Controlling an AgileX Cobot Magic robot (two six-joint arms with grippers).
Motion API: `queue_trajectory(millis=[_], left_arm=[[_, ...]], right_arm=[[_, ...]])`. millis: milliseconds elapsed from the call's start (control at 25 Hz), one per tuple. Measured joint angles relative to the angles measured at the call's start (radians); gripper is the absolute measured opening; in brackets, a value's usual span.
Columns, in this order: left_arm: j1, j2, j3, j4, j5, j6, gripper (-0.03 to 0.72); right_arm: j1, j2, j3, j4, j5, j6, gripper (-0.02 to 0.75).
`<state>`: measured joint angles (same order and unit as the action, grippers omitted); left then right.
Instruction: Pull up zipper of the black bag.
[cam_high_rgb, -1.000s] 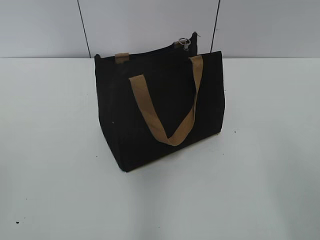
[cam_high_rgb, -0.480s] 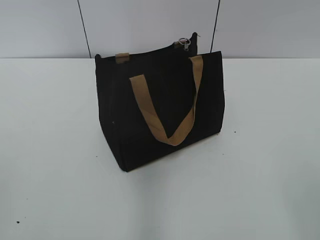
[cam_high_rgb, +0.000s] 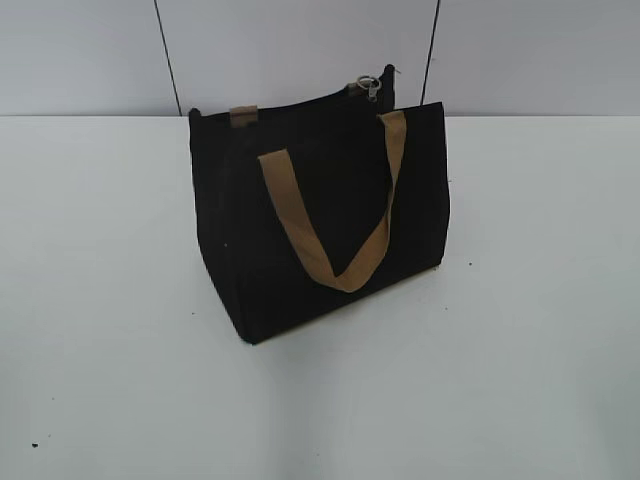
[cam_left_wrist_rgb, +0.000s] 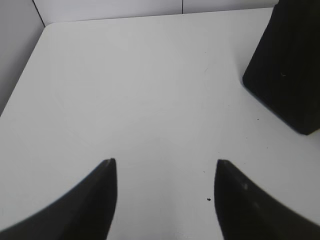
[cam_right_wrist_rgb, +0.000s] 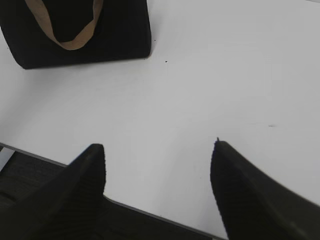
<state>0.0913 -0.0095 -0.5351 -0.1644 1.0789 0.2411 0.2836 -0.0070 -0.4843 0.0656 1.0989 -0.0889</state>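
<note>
The black bag stands upright on the white table, with a tan strap handle hanging down its front. The zipper runs along the top edge, and its silvery pull and ring sit at the far right end. No gripper shows in the exterior view. My left gripper is open and empty over bare table, left of the bag's corner. My right gripper is open and empty at the table's front edge, with the bag far ahead to the left.
The white table spreads all round the bag. A grey back wall with two dark vertical seams rises behind it. The table's front edge runs under my right gripper. Small dark specks lie on the surface.
</note>
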Motion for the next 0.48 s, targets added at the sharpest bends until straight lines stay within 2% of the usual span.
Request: queue_trajectory(millis=[280, 400, 480], left_arm=[[0.0, 0.0, 0.0, 0.006, -0.001, 0.0, 0.472], [0.0, 0.0, 0.0, 0.014, -0.001, 0.0, 0.472], [-0.007, 0.0, 0.0, 0.015, -0.001, 0.0, 0.472]], right_arm=[[-0.008, 0.0, 0.0, -0.002, 0.0, 0.003, 0.504], [-0.071, 0.0, 0.0, -0.002, 0.0, 0.003, 0.504], [-0.143, 0.0, 0.0, -0.002, 0.001, 0.003, 0.504]])
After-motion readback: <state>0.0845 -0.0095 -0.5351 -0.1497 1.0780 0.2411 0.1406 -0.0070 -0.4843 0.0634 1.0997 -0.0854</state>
